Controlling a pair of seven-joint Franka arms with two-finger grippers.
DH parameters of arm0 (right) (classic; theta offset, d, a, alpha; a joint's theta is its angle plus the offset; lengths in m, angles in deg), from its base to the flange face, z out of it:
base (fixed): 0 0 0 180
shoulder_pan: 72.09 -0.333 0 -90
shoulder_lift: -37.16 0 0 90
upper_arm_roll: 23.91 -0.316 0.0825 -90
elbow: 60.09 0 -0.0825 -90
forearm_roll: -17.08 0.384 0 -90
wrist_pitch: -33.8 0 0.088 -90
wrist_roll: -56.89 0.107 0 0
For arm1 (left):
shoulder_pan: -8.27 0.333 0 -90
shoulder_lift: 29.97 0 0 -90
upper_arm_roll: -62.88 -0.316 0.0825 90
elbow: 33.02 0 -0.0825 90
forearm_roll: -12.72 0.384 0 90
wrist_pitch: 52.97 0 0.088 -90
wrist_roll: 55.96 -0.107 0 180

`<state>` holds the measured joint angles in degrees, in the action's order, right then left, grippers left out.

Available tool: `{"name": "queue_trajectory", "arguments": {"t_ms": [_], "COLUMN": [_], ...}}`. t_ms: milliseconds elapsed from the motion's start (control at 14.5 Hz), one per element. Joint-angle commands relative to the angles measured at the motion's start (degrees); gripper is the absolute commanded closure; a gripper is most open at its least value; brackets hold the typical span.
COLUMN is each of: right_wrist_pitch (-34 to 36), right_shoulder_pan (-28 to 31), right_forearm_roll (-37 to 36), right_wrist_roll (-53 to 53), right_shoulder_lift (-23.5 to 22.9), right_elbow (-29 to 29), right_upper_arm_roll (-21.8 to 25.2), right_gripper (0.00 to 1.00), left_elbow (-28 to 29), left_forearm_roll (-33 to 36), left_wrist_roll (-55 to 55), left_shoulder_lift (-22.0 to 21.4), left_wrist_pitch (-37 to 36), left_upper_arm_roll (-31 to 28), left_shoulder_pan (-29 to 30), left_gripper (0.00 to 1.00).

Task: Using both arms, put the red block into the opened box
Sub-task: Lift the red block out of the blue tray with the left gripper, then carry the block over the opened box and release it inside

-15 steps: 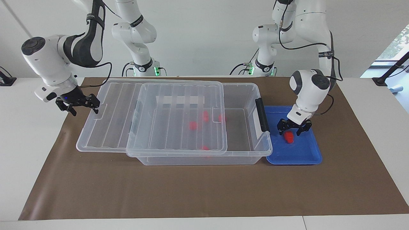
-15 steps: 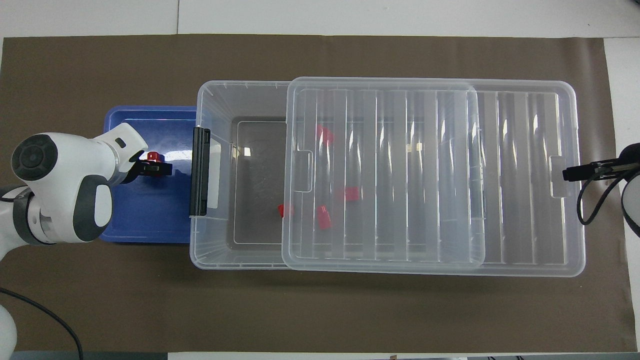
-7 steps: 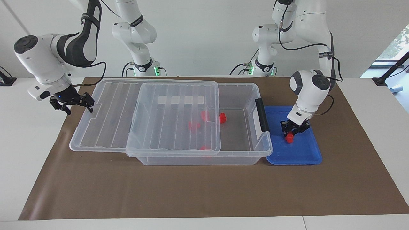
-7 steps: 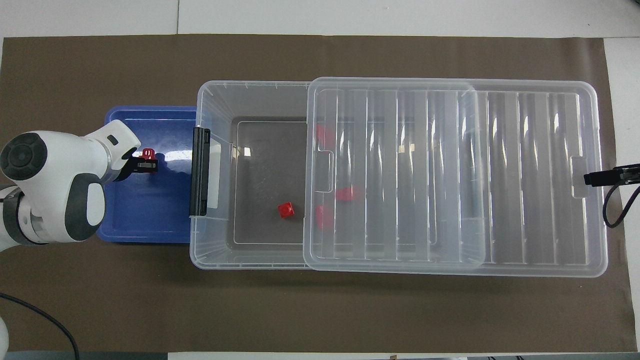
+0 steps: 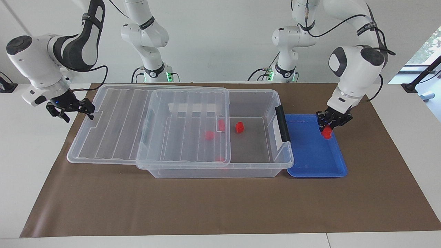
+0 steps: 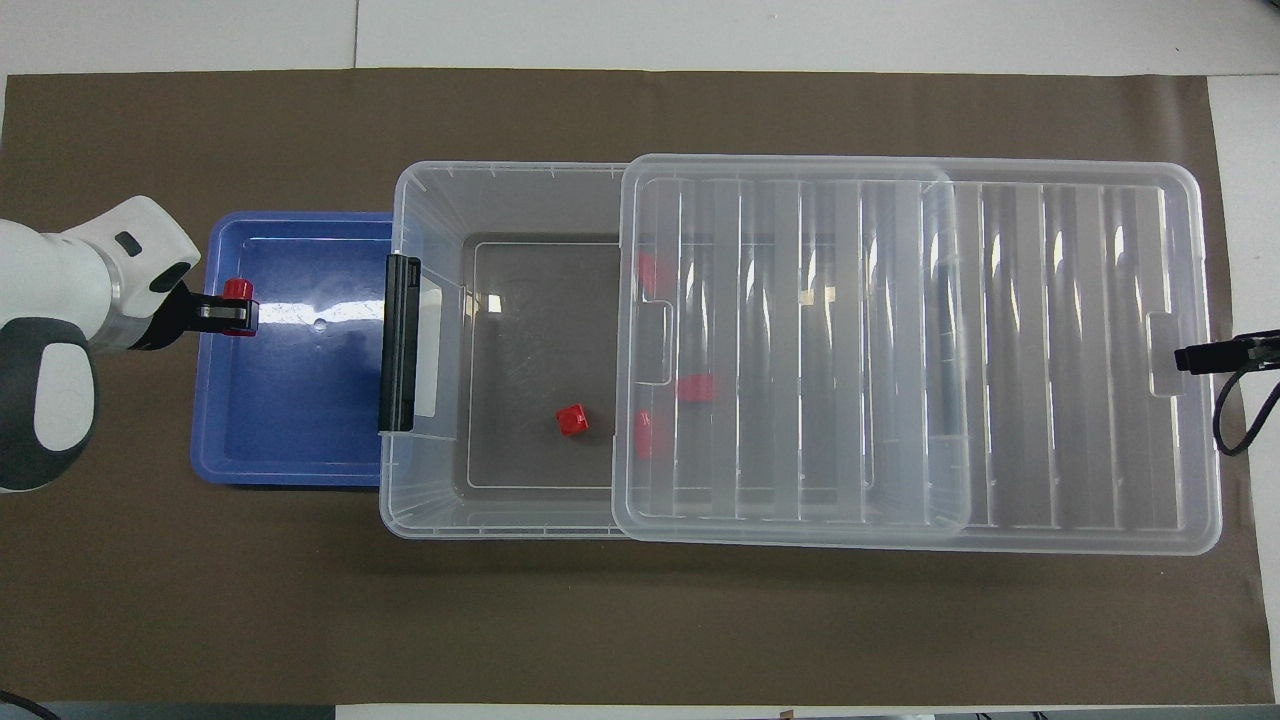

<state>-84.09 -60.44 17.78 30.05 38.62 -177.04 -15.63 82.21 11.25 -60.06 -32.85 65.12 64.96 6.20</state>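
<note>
One red block (image 5: 326,133) has just left the blue tray (image 5: 311,162), clamped in the left gripper (image 5: 331,123), ready for the box (image 5: 220,144), whose lid (image 5: 148,125) the spread-fingered right gripper (image 5: 70,109) has slid wider.

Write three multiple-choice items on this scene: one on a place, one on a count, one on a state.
1. The red block in the left gripper is: A) inside the clear storage bin; B) over the blue tray; C) on the lid.
2. Loose red blocks inside the clear storage bin: A) one; B) four; C) seven.
3. The lid is: A) latched shut; B) partway off, toward the right arm's end; C) leaning upright.

1 B: the red block hangs clamped above the tray's floor.
2 B: one shows in the open part, three through the lid.
3 B: the end by the black latch is uncovered.
</note>
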Motion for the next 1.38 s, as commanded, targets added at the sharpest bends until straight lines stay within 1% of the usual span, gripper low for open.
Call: {"name": "queue_trajectory", "arguments": {"t_ms": [0, 69, 138, 206, 344, 482, 550, 688, 826, 963, 1032, 1101, 1170, 1307], "right_wrist_pitch": [0.03, 0.03, 0.03, 0.03, 0.64, 3.96, 5.90, 11.33, 18.36, 24.17, 26.37, 27.61, 28.23, 28.94], "right_shoulder_pan": [1.61, 1.61, 1.53, 1.53, 1.27, -0.22, -1.45, -2.78, -6.28, -8.83, -9.28, -10.15, -11.73, -12.36], "right_forearm_roll": [-0.52, -0.52, -0.52, -0.52, -0.52, -0.52, -0.52, -0.69, -2.18, -2.98, -2.98, -2.81, -2.80, -2.89], "right_wrist_roll": [-1.99, -2.25, -2.25, -2.25, -2.25, -1.38, -1.03, 0.99, 5.11, 8.54, 9.25, 10.39, 12.41, 15.66], "right_shoulder_lift": [-0.05, -0.05, -0.05, -0.14, -0.40, -0.93, -0.93, -0.93, -0.93, -0.50, 0.03, 0.38, 0.82, 0.91], "right_elbow": [0.41, 0.41, 0.41, 0.41, 1.20, 4.52, 6.54, 11.37, 17.52, 22.18, 22.99, 22.82, 22.48, 22.56], "right_upper_arm_roll": [-0.28, -0.28, -0.28, -0.28, -0.28, -0.72, -0.72, -0.81, -0.81, -0.81, -0.81, -0.90, -0.90, -0.90], "right_gripper": [0.00, 0.00, 0.00, 0.00, 0.00, 0.00, 0.00, 0.00, 0.00, 0.00, 0.00, 0.00, 0.00, 0.00], "left_elbow": [-4.91, -6.58, -7.03, -7.04, -6.25, -6.25, -6.25, -6.16, -6.16, -5.20, -4.67, -3.97, -4.05, -4.57], "left_forearm_roll": [-0.47, -0.47, 0.23, 1.54, 3.05, 3.14, 3.75, 8.04, 8.59, 8.59, 8.67, 8.67, 8.76, 9.02], "left_wrist_roll": [2.85, 5.56, 9.33, 13.29, 19.45, 25.94, 29.46, 34.22, 36.96, 37.32, 37.32, 37.32, 37.32, 38.54], "left_shoulder_lift": [-1.78, -1.69, -1.52, -1.51, -1.60, -0.12, 2.16, 6.29, 10.86, 13.59, 14.73, 15.27, 16.84, 19.83], "left_wrist_pitch": [-8.20, -9.62, -9.20, -8.41, -6.83, -3.94, -2.88, 0.63, 5.20, 8.98, 10.91, 12.76, 14.00, 14.62], "left_upper_arm_roll": [1.16, 3.09, 4.85, 6.78, 7.85, 7.85, 7.85, 7.85, 7.85, 7.85, 7.85, 7.76, 7.76, 7.68], "left_shoulder_pan": [-1.18, -1.97, -2.33, -3.90, -8.28, -13.03, -16.19, -19.46, -20.26, -20.87, -20.79, -20.79, -20.70, -20.87], "left_gripper": [1.00, 1.00, 1.00, 1.00, 1.00, 1.00, 1.00, 1.00, 1.00, 1.00, 1.00, 1.00, 1.00, 1.00]}}
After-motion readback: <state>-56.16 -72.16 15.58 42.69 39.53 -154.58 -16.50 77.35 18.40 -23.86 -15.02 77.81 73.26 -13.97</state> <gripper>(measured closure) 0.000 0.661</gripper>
